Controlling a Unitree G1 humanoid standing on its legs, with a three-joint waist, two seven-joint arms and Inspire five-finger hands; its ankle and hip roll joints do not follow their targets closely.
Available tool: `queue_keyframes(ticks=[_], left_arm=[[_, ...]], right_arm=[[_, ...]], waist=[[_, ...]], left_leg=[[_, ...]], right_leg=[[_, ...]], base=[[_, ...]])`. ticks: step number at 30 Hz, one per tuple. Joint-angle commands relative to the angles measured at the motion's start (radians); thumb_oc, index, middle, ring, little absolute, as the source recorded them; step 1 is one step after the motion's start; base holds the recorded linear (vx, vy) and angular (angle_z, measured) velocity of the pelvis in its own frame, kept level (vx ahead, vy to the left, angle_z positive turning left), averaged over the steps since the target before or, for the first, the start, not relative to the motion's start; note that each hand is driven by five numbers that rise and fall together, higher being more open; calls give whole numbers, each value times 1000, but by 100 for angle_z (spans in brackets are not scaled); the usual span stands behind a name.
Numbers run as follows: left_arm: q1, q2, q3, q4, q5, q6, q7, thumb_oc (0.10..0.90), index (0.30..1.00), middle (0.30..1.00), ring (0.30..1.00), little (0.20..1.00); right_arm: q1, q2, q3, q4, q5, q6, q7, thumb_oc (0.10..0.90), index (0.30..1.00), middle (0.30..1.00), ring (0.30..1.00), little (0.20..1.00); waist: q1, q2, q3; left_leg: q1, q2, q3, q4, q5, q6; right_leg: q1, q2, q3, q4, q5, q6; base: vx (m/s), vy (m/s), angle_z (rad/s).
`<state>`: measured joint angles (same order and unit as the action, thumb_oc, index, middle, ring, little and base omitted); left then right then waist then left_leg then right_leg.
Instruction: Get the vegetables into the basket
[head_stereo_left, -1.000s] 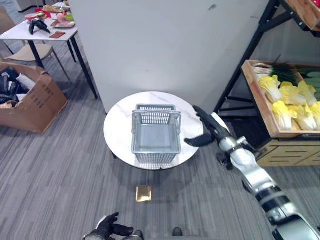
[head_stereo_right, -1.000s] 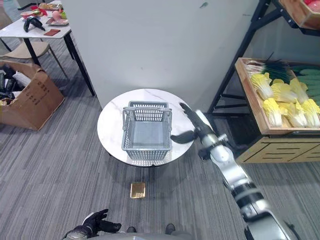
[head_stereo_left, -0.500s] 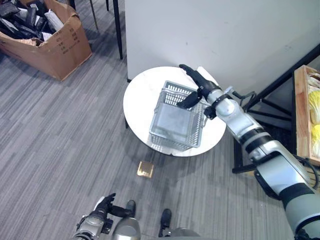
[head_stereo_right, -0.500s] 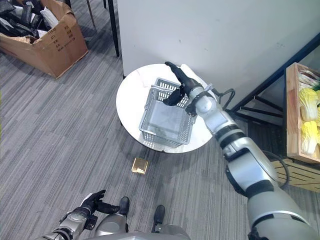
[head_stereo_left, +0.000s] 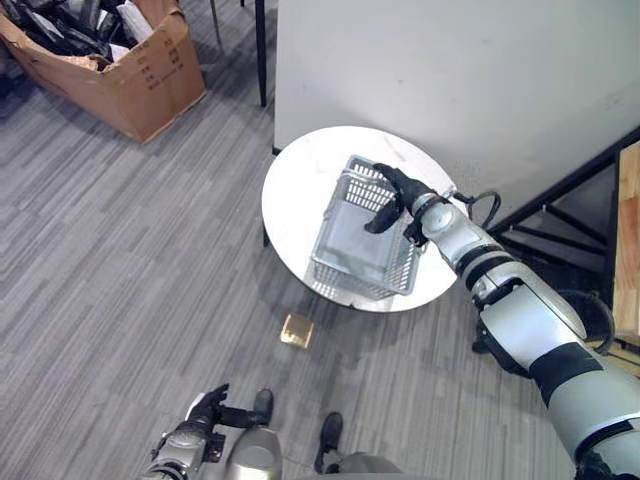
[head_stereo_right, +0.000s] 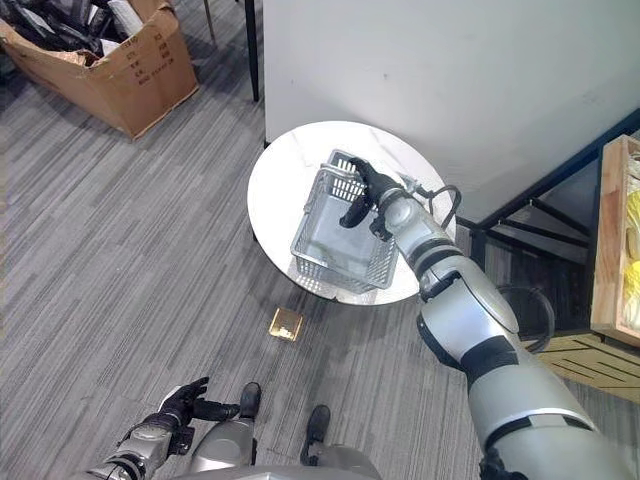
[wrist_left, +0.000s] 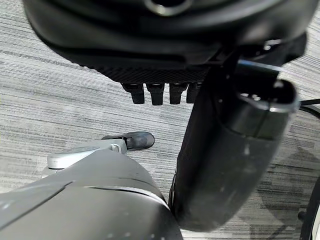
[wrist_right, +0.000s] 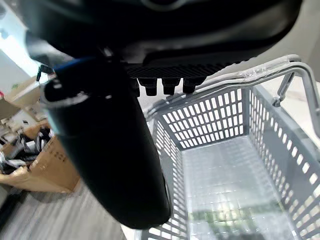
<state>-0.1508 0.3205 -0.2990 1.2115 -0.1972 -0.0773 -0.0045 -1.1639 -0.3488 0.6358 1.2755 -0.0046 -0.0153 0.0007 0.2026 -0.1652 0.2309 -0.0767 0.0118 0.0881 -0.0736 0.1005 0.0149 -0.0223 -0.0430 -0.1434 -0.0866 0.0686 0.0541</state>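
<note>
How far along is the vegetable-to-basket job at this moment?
Nothing looks done yet: the grey basket on the round white table is empty inside, as the right wrist view shows. In hand: the right hand is over the basket's far rim by its handle, fingers relaxed, holding nothing. The left hand hangs low, open and empty. Left to do: fetching every vegetable and putting it in.

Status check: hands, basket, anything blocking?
Right hand open, over the basket's far rim. Left hand open, low at the side. Basket empty on round table. Nothing blocking.
</note>
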Motion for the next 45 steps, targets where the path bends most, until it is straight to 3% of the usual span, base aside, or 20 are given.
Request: queue_keyframes(ticks=[1,7,17,24,31,37,45], left_arm=[[25,18,-79,47,-1,2,-2,900,1000,1000,1000,1000],[2,5,-105,51,0,2,1,900,1000,1000,1000,1000],[20,10,-77,102,34,18,-9,900,1000,1000,1000,1000],[18,28,-37,95,19,23,-4,900,1000,1000,1000,1000],[16,39,-21,93,9,25,1,900,1000,1000,1000,1000],[-5,49,-53,94,-22,17,5,900,1000,1000,1000,1000],[-16,35,-100,81,-36,15,7,900,1000,1000,1000,1000]], right_arm=[[-148,-42,37,32,-35,-15,-7,900,1000,1000,1000,1000],[-166,-61,50,25,-45,-16,-17,900,1000,1000,1000,1000],[-227,-68,80,-30,-47,-9,-4,900,1000,1000,1000,1000],[-316,-94,122,-191,-53,2,-1,900,1000,1000,1000,1000],[-377,-118,149,-257,-74,7,-24,900,1000,1000,1000,1000],[-462,-137,244,-58,-116,12,-13,900,1000,1000,1000,1000],[-503,-201,273,93,-105,22,-1,900,1000,1000,1000,1000]], waist=[[27,7,7],[20,28,9],[0,-7,-14],[-30,-30,-23],[-40,-40,-16],[-20,-40,3],[1,-10,21]], left_leg=[[40,-26,-61,-14,-101,15],[4,-33,-80,-14,-84,11],[36,-30,-72,-14,-101,12],[61,-23,-42,-14,-112,11],[51,-18,-26,-14,-108,9],[-18,-18,-54,-14,-84,2],[-66,-25,-104,-14,-73,-5]], right_leg=[[-11,-18,13,-1,-12,48],[-38,-24,-5,-1,-6,48],[-11,-24,1,-1,-11,47],[-1,-18,26,-1,-12,43],[-21,-12,43,-1,-9,42],[-71,-11,19,-1,3,44],[-95,-16,-21,-1,-5,49]], base=[[-52,-2,9],[-25,0,14],[2,-1,2],[6,0,-8],[3,-7,-13],[11,-22,5],[49,-3,18]])
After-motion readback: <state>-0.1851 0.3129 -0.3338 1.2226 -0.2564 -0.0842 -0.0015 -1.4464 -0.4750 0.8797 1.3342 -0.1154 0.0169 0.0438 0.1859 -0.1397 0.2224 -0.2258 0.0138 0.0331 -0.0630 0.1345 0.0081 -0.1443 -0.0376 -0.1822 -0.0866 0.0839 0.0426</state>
